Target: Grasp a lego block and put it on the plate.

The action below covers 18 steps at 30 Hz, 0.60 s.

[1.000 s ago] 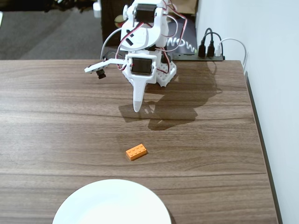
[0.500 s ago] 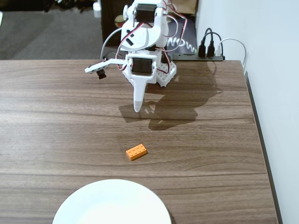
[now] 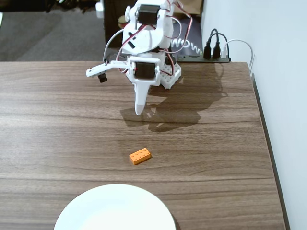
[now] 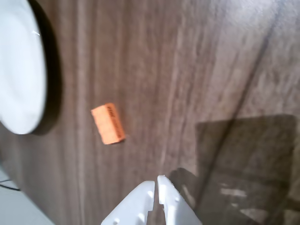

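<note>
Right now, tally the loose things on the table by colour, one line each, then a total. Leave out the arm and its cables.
Orange: 1, the lego block, lying flat on the table, apart from the plate.
White: 1, the plate, at the near edge in the fixed view, partly cut off.
Total: 2.
</note>
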Tool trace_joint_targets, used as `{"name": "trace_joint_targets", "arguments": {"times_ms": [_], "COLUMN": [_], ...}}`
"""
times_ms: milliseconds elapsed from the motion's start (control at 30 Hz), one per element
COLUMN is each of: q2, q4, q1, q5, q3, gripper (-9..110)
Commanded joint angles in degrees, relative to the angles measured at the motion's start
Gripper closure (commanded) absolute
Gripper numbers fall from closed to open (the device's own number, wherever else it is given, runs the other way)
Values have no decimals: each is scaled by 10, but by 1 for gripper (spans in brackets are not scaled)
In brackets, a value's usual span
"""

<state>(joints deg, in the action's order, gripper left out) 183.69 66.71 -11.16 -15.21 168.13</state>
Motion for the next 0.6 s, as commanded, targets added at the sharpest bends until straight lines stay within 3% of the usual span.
{"name": "trace_joint_targets", "arguments": {"times_ms": [0, 567], "q2": [-74, -409], "q4": [-24, -41], "q1": [-13, -48], "q5": [-14, -153], "q3": [-54, -250], "gripper": [101, 101]}}
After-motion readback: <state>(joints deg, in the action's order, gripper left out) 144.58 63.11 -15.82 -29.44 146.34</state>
